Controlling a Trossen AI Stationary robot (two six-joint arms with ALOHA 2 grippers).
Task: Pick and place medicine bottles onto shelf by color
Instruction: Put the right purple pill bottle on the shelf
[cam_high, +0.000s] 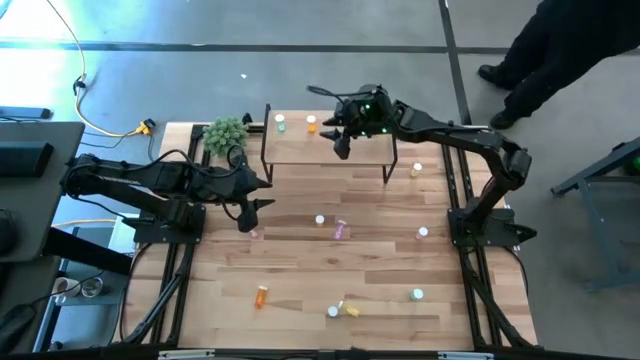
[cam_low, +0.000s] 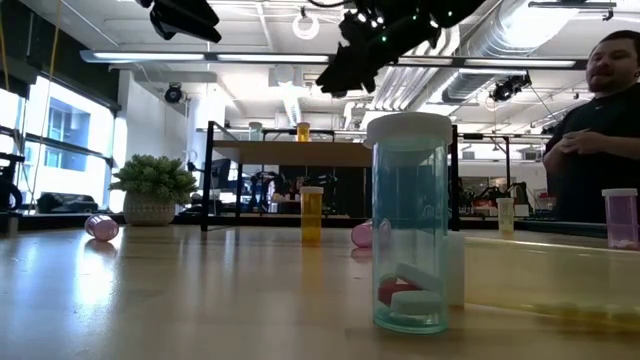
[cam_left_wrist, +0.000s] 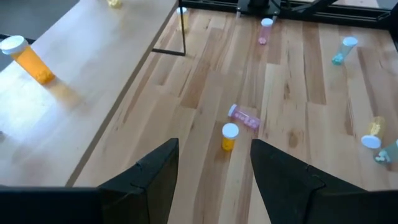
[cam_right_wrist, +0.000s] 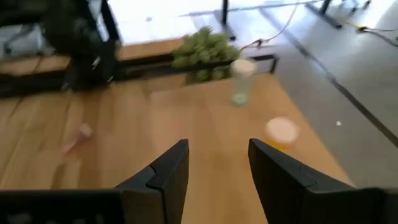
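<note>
Three bottles already stand on the shelf (cam_high: 330, 148) — a green bottle (cam_high: 281, 124), an orange bottle (cam_high: 312, 125) and a yellow bottle — while, going left to right, the left tool (cam_high: 243, 199) hangs over the counter (cam_high: 300, 270) with its fingers spread and nothing between them, and the right tool (cam_high: 342, 143) sits above the shelf just beside the orange bottle, likewise released and empty. Several bottles remain loose on the counter, among them an orange-yellow bottle (cam_left_wrist: 229, 136) standing upright right ahead of the left tool with a pink bottle (cam_left_wrist: 244, 117) lying close behind it. To fetch it cleanly, I judge the left tool should come straight down with a finger on each side of the body below the cap — staying clear of the pink neighbour so it doesn't roll.
</note>
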